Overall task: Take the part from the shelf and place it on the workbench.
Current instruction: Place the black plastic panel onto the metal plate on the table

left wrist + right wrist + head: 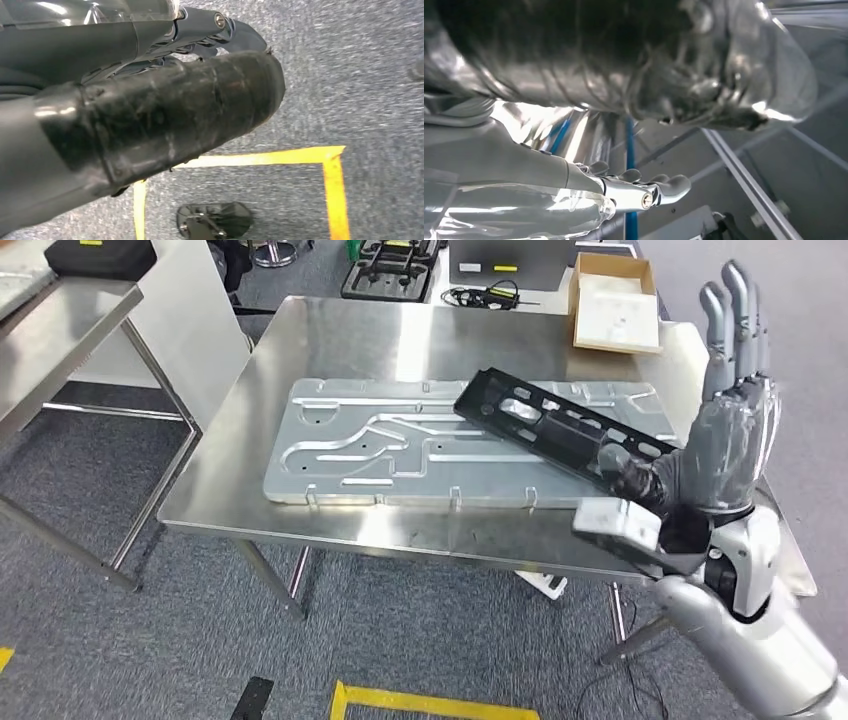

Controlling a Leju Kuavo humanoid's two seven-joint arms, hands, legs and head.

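1. The long black perforated plastic part (560, 430) lies tilted across the embossed silver metal panel (380, 440) on the stainless steel workbench (400, 340).
2. The right hand (725, 430) stands beside the part's near end, fingers straight and apart, holding nothing.
3. The left hand (150, 115) hangs above grey carpet; I cannot tell its grasp.

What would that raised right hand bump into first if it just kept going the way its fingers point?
Probably nothing nearby. The right hand stands beside the workbench with its fingers pointing up and slightly away, above the black part. That line looks free in the head view, though depth is hard to judge.
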